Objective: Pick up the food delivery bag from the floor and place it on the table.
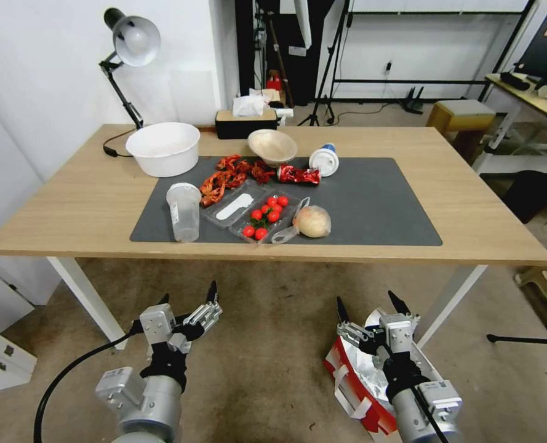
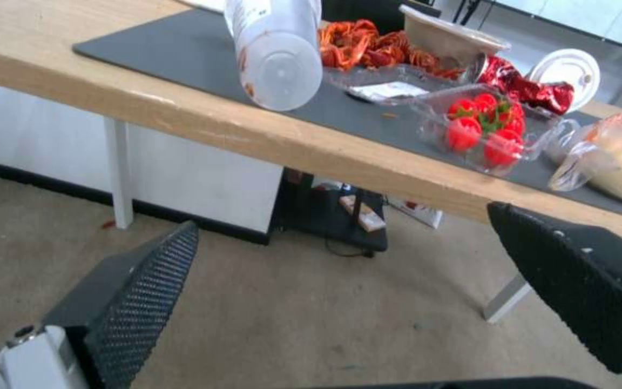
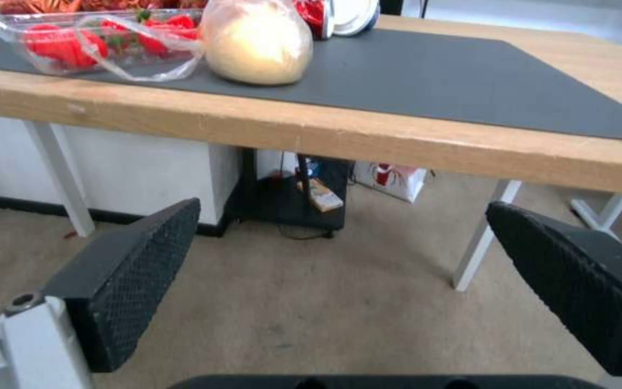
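While the bag remains on the floor: no step of the lift is done; grasping, raising and setting down are all left, as far as the views show.
Food delivery bag [image 1: 356,381]: boxy paper body, red sides, white handle straps, crinkled silver foil lining at its open mouth; it rests on the carpet near the table's near right leg, directly under the right arm.
Right gripper [image 1: 371,311]: jaws spread wide, holding nothing; poised above the bag's mouth, apart from it. Its finger pads [image 3: 146,265] are black with a fine knurled grid.
Left gripper [image 1: 190,304]: jaws likewise wide and empty, hanging over bare carpet well to the left of the bag.
Table [image 1: 70,203]: light-wood top with a squared front edge, white metal legs, matte dark grey mat [image 1: 384,203].
Mat contents: clear tray of cherry tomatoes [image 1: 266,216], bun in thin clear plastic [image 1: 312,221], translucent cup [image 1: 184,212] on its side.
Free space: the mat's right half looks the likeliest landing place.
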